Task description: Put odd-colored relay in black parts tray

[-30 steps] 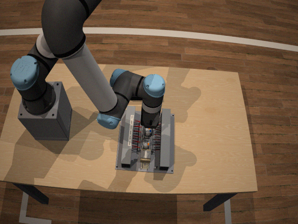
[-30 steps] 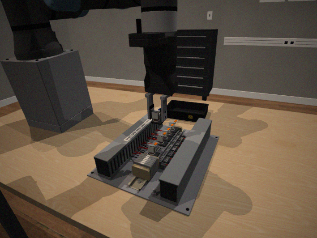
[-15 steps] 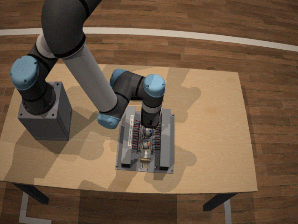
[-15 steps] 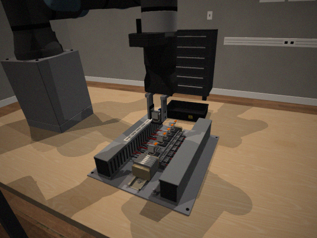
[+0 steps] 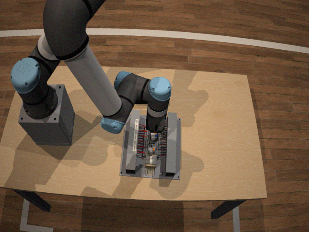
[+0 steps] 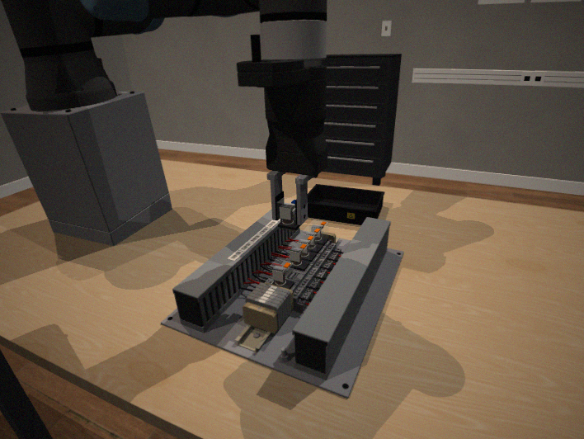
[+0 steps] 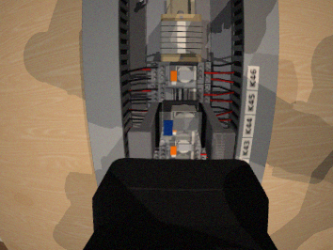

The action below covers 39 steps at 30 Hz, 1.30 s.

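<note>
My gripper is shut on the relay with the blue button. It holds the relay clear above the row of orange-button relays on the relay panel. The panel lies flat on the table. The black parts tray stands just behind the panel, to the right of the held relay in the exterior view. The arm hides the tray in the top view.
The robot's grey pedestal stands at the table's left. Two grey wire ducts flank the relay row. A dark drawer cabinet stands on the floor behind the table.
</note>
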Each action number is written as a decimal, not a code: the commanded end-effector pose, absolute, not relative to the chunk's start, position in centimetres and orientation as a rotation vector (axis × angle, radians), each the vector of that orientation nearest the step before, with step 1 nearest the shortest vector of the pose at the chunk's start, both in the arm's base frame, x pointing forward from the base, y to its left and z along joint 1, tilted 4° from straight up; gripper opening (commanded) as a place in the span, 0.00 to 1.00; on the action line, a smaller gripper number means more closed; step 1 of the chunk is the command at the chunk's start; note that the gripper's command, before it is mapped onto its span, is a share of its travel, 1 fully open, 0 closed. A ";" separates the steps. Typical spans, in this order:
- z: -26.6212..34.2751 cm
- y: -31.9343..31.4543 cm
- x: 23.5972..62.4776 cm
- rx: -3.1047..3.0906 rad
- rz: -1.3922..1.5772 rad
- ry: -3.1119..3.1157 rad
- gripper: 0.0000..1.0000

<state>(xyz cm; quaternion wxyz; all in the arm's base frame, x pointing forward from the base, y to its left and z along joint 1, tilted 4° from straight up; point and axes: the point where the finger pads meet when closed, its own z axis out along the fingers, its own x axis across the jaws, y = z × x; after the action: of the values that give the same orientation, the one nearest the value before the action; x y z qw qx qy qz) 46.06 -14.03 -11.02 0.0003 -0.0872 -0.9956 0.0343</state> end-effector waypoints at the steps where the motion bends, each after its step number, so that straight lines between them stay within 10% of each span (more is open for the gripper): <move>1: -10.9 -13.9 46.0 -0.272 0.108 -3.128 0.00; 39: -11.5 -5.5 46.8 -0.272 0.108 -3.128 0.00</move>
<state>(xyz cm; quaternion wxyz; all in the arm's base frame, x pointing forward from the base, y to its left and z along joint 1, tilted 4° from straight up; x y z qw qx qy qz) 46.74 -7.03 -11.36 -0.0006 -0.0833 -0.9960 0.0338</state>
